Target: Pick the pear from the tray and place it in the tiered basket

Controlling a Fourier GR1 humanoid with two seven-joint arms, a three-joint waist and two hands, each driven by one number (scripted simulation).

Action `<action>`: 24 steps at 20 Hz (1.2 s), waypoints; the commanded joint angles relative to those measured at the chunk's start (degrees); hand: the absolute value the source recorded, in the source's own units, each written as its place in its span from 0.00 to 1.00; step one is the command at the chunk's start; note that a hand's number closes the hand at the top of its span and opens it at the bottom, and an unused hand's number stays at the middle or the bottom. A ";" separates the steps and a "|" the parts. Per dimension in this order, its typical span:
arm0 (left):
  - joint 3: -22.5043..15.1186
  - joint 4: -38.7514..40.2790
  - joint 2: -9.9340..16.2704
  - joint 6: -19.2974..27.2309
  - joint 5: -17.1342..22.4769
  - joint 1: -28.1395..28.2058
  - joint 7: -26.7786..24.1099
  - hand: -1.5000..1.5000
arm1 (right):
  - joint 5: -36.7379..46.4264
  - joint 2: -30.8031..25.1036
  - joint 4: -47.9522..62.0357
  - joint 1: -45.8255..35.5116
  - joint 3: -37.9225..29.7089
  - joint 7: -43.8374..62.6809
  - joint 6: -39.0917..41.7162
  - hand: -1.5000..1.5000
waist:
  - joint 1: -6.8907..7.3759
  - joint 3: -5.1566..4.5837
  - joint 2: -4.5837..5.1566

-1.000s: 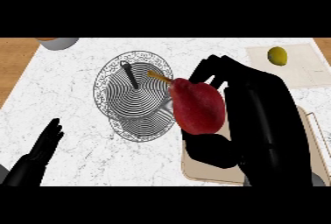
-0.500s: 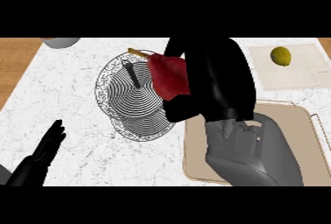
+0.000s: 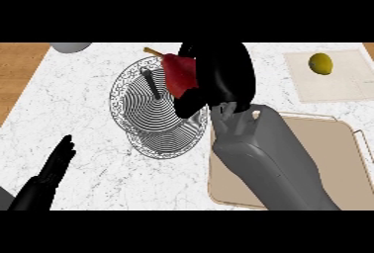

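Red pear (image 3: pixel 179 74) sits in the right hand (image 3: pixel 219 74), fingers curled round it, held over the basket (image 3: pixel 139 123) rim beside its centre post, apparently positioned for lowering onto the wire tier. Tray (image 3: pixel 336 133) lies right, beneath the forearm. Left hand (image 3: pixel 55 165) rests open at the table's (image 3: pixel 80 113) lower left.

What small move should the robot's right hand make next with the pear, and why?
Probably lower it a little and uncurl the fingers: the right hand holds the red pear over the tiered basket, beside its centre post, already away from the tray.
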 commanded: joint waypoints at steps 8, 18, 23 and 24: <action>-1.00 9.31 -6.25 3.87 -2.83 -3.20 0.13 0.50 | -17.34 0.10 6.43 1.09 -2.36 -3.29 -22.59 0.00 | 0.34 -2.89 0.97; 2.95 8.59 -6.29 3.54 -1.42 -1.85 1.78 0.50 | -14.38 0.10 4.28 -0.39 -7.41 -7.41 -39.67 0.00 | -3.32 -2.92 0.09; 2.07 7.11 -6.30 5.50 -1.95 1.40 0.81 0.50 | -12.63 -5.34 -0.42 2.53 -13.64 -2.87 -38.96 0.00 | -5.96 -2.88 -0.71; 4.00 7.25 -6.30 3.46 -1.15 1.38 0.53 0.50 | -13.14 -6.19 -2.97 5.42 -13.98 -4.11 -39.03 0.00 | -6.29 -2.83 -0.77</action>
